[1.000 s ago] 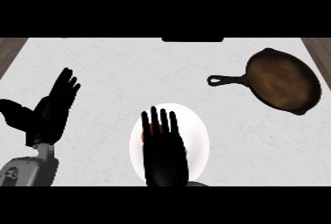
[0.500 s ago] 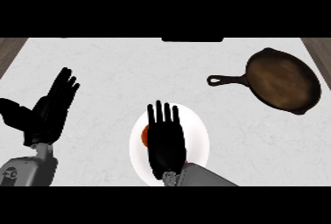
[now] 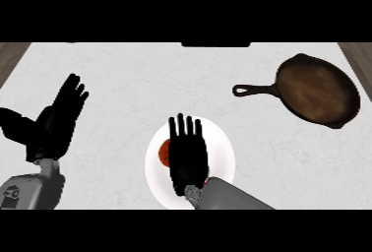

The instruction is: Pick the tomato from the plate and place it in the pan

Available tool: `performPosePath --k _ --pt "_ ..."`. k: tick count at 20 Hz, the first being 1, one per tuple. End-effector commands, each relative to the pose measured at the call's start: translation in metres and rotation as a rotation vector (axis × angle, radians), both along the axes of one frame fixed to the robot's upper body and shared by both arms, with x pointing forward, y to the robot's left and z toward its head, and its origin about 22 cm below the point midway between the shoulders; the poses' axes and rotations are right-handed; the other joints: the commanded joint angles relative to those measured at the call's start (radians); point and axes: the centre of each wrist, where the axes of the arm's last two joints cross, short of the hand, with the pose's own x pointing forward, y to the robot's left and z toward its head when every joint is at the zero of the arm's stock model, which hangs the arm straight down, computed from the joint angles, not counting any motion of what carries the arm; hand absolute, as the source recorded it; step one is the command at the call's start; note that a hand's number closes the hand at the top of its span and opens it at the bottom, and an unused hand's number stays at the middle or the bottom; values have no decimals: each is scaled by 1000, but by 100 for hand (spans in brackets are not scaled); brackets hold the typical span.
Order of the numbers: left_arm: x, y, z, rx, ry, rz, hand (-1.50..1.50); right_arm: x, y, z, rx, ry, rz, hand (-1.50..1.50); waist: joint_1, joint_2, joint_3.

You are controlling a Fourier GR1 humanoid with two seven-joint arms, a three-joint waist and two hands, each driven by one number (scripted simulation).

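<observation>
The tomato (image 3: 164,151) shows as a red-orange sliver on the white plate (image 3: 222,160), mostly hidden under the right hand (image 3: 187,152), which is spread flat over the plate, fingers straight, grasping nothing. The dark pan (image 3: 323,91) lies well right of the plate. The left hand (image 3: 54,123) rests left of the plate, released, fingers up. A mark on the grey forearm (image 3: 29,192) cannot be read.

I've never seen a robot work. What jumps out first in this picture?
A black right hand, fingers straight, spreads over a white plate at lower centre, a red tomato peeking out at its left side. A dark pan sits at upper right; the left hand rests open at the left.
</observation>
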Motion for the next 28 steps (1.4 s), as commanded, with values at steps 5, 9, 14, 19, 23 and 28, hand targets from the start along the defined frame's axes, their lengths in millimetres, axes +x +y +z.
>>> performPosePath --k 5,9,14,19,23,28 --pt "6 -1 0 -13 -5 -1 0 30 6 0 54 10 -46 -150 8 2 0" --pt "24 2 11 2 -2 -8 0 25 7 -23 51 39 4 150 9 4 0" --pt "4 -5 -6 -6 9 -5 0 27 8 -34 45 -42 60 150 13 2 0" --pt "6 -7 -11 4 -8 2 0 32 5 -45 87 -79 78 150 20 5 0" --pt "0 -20 -10 -4 2 11 0 34 7 -28 128 -87 80 150 3 0 0" --pt "-2 5 -6 -1 -21 28 0 151 -120 7 239 8 -805 150 -40 32 3"
